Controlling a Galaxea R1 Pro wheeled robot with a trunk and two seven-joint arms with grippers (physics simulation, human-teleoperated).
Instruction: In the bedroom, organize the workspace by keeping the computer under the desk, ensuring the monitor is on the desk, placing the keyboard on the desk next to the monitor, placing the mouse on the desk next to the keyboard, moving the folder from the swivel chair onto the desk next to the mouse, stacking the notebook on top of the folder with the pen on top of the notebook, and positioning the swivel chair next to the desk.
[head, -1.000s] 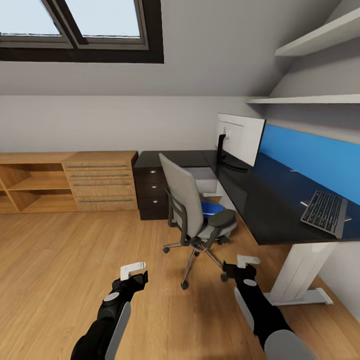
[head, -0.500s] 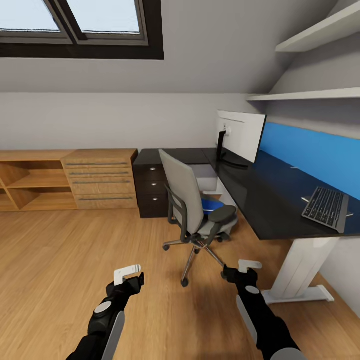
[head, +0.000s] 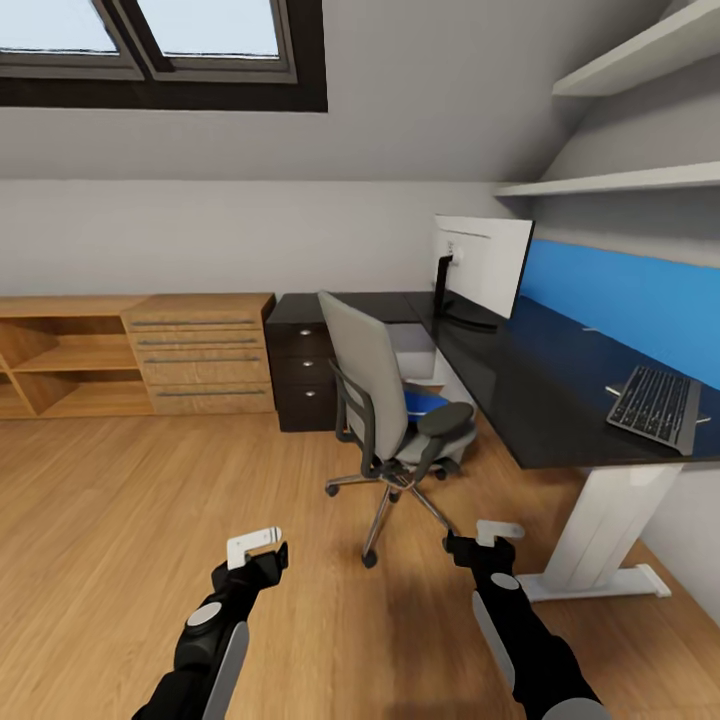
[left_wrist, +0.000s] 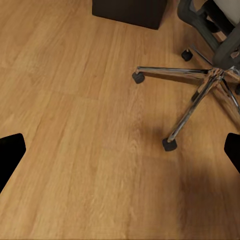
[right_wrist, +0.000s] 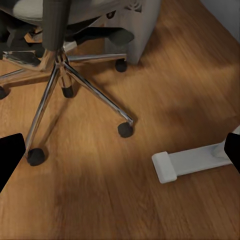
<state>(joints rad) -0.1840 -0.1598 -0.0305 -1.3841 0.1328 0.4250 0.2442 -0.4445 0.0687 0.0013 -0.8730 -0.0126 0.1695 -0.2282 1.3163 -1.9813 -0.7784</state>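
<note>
Head view: glossy black L-shaped bench (head: 520, 400); grey padded swivel chair (head: 385, 400), chrome star base; flat blue folder (head: 425, 402) on seat. Both hands (head: 256, 549) (head: 482, 538) released, fingers spread.

the whole head view shifts, so the camera moves: the swivel chair (head: 390, 410), desk (head: 520, 390) and keyboard (head: 657, 405) now sit slightly higher and further right. both grippers sit lower in frame than a second ago.
</note>
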